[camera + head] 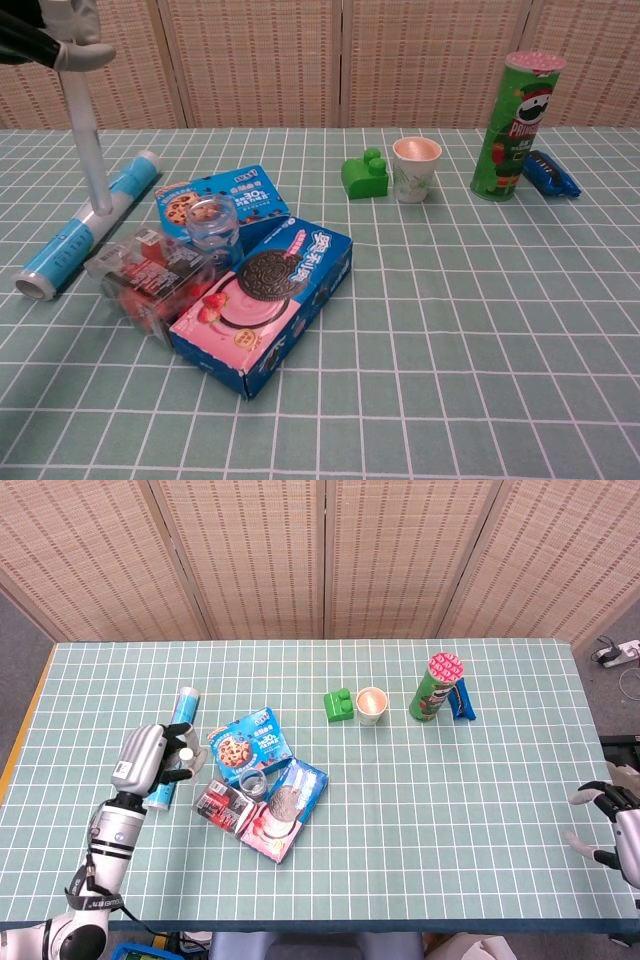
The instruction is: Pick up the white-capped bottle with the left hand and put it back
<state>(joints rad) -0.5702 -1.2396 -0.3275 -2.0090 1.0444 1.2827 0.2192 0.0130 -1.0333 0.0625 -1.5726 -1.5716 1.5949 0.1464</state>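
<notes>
My left hand (148, 763) is raised over the table's left side and pinches a white cap (186, 754) with a long clear tube (88, 140) hanging from it. In the chest view only the fingers (70, 40) show at the top left, and the tube's lower end hangs over the blue-and-white roll (85, 225). The clear bottle body (212, 222) stands open-mouthed among the snack boxes, apart from the tube; the head view shows it as the clear bottle (252, 783). My right hand (612, 815) hovers at the table's right edge, fingers spread, holding nothing.
Around the bottle lie a blue cookie box (225, 192), a pink Oreo box (265, 305) and a clear red packet (150, 275). Further back stand a green block (364, 176), a paper cup (416, 168), a Pringles can (514, 125) and a blue packet (552, 172).
</notes>
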